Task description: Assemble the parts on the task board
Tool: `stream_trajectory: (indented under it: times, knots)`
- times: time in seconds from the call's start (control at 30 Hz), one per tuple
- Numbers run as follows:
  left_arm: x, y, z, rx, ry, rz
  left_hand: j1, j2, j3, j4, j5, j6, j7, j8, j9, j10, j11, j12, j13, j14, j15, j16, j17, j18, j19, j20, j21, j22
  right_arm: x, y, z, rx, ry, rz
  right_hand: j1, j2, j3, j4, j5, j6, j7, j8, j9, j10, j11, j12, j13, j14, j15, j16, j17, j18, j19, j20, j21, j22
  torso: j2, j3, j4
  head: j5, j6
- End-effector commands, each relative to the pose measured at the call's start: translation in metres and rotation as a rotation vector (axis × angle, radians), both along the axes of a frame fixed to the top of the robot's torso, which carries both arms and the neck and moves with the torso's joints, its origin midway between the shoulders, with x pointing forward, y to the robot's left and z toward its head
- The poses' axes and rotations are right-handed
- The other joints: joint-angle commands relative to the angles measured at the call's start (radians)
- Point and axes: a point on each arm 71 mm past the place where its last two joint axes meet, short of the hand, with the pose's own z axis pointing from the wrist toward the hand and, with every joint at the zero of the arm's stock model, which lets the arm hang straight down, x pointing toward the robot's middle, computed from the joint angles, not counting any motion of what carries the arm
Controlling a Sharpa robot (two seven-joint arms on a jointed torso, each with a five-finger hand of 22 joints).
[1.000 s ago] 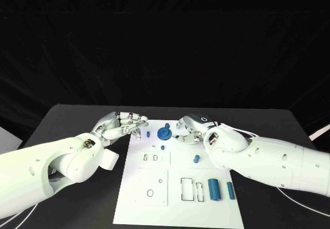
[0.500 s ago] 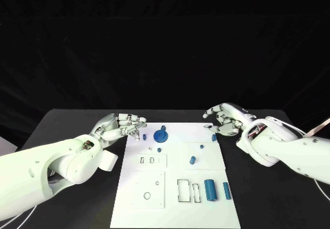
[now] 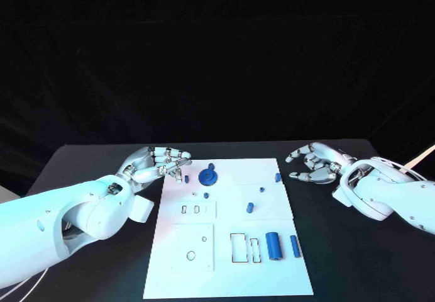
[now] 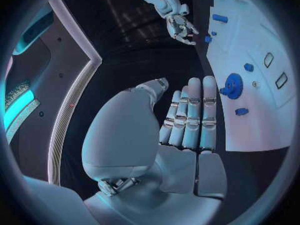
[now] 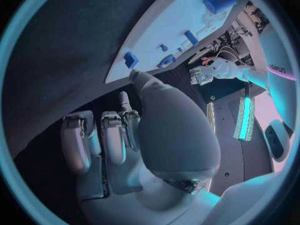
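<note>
Though seemingly far from assembled, shows board (image 3: 227, 264) mid-table with cylinder (image 3: 273, 246) and rod (image 3: 295, 246) loose beside empty slots (image 3: 237, 247), gear (image 3: 207, 178) near the far edge, pegs (image 3: 247, 207) scattered; holds left hand (image 3: 156, 165) empty, loosely bent, at the far-left edge, right hand (image 3: 315, 165) empty, spread, off the far-right corner.

Dim room, black backdrop. Cool cyan light on task board (image 3: 231, 251), brightest surface. Soft shadows. Wrist views fisheye-bent, dark rim; glowing strips toward 9 and 3 o'clock.
</note>
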Motion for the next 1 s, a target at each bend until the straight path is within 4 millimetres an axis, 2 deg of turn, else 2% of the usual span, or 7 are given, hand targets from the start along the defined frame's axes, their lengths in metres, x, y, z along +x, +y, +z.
stream_trajectory:
  times: [0.03,0.07,0.23,0.3,0.47,0.73,1.0]
  knots:
    - [0.0,-0.003,0.001,-0.011,-0.011,-0.022,0.005,0.006,0.005,0.0,-0.001,-0.001,0.001,-0.004,0.001,-0.002,-0.001,-0.003,0.002,-0.006,0.002,0.006,-0.001,0.015,-0.007,0.0,0.007,0.001,-0.001,0.004,-0.009,-0.015,0.047,0.042,0.005,-0.002,-0.002,-0.004,-0.002,-0.007,0.002,-0.006,-0.002,0.016,0.004,0.0,0.162,0.102,0.003,0.006,0.253,-0.003,0.097,0.001,0.003,0.255,0.002,0.001,0.0031,-0.001,-0.009]
    - [0.0,-0.003,0.001,-0.01,-0.011,-0.022,0.005,0.006,0.005,0.0,-0.001,-0.001,0.001,-0.004,0.001,-0.002,-0.001,-0.003,0.002,-0.006,0.002,0.006,-0.001,0.015,-0.007,0.0,0.007,0.001,-0.001,0.004,-0.01,-0.018,0.05,0.041,0.005,-0.002,-0.003,-0.004,-0.002,-0.007,0.003,-0.006,-0.002,0.017,0.004,0.0,0.162,0.102,0.003,0.006,0.254,-0.004,0.098,0.002,0.005,0.256,0.002,0.0,0.003,-0.001,-0.009]
    - [0.0,-0.001,0.001,-0.008,-0.01,-0.019,0.005,0.006,0.005,0.0,-0.001,-0.001,0.001,-0.004,0.001,-0.002,-0.001,-0.003,0.002,-0.006,0.002,0.006,-0.001,0.015,-0.007,0.0,0.007,0.001,-0.001,0.008,-0.018,-0.025,0.059,0.037,0.004,-0.001,-0.003,-0.002,0.0,-0.008,0.003,-0.007,-0.002,0.018,0.005,0.001,0.163,0.102,0.004,0.006,0.254,-0.004,0.099,0.002,0.006,0.256,0.004,0.0039,0.0026,0.001,-0.012]
    - [0.0,-0.001,0.001,-0.008,-0.01,-0.018,0.005,0.006,0.005,0.0,-0.001,-0.001,0.001,-0.004,0.001,-0.002,-0.001,-0.003,0.002,-0.006,0.002,0.006,-0.001,0.015,-0.007,0.0,0.007,0.001,-0.001,0.01,-0.019,-0.026,0.059,0.036,0.002,0.0,-0.004,-0.001,0.0,-0.008,0.004,-0.007,-0.003,0.019,0.005,0.002,0.165,0.102,0.005,0.006,0.254,-0.004,0.099,0.003,0.007,0.257,0.003,0.0041,0.0021,0.001,-0.013]
    - [0.0,0.0,0.0,-0.006,-0.009,-0.017,0.005,0.006,0.005,0.0,-0.001,-0.001,0.001,-0.004,0.001,-0.002,-0.001,-0.003,0.002,-0.006,0.002,0.006,-0.001,0.015,-0.007,0.0,0.007,0.001,0.0,0.013,-0.021,-0.024,0.054,0.029,-0.005,0.004,-0.005,0.005,0.001,-0.003,0.006,-0.007,-0.003,0.022,0.007,0.006,0.169,0.102,0.007,0.006,0.255,-0.005,0.102,0.005,0.011,0.26,0.002,0.0009,0.0046,0.001,-0.016]
    - [-0.001,0.001,0.0,-0.005,-0.007,-0.016,0.005,0.006,0.005,0.0,-0.001,-0.001,0.001,-0.004,0.001,-0.002,-0.001,-0.003,0.002,-0.006,0.002,0.006,-0.001,0.015,-0.007,0.0,0.007,0.001,0.001,0.018,-0.024,-0.026,0.063,0.024,-0.014,0.007,-0.007,0.012,0.002,0.004,0.006,-0.006,-0.003,0.025,0.008,0.009,0.172,0.103,0.008,0.007,0.256,-0.006,0.103,0.006,0.013,0.261,0.002,0.0022,0.0024,-0.001,-0.019]
    - [-0.001,0.002,0.0,-0.004,-0.007,-0.015,0.005,0.005,0.006,-0.001,-0.001,-0.001,0.001,-0.004,0.002,-0.002,-0.001,-0.003,0.002,-0.006,0.002,0.006,-0.001,0.015,-0.008,0.0,0.008,0.001,0.003,0.023,-0.027,-0.028,0.073,0.015,-0.023,0.016,-0.006,0.022,0.003,0.016,0.005,-0.002,-0.003,0.028,0.008,0.012,0.174,0.103,0.008,0.007,0.257,-0.007,0.104,0.008,0.015,0.263,0.002,0.0017,0.0049,-0.001,-0.02]
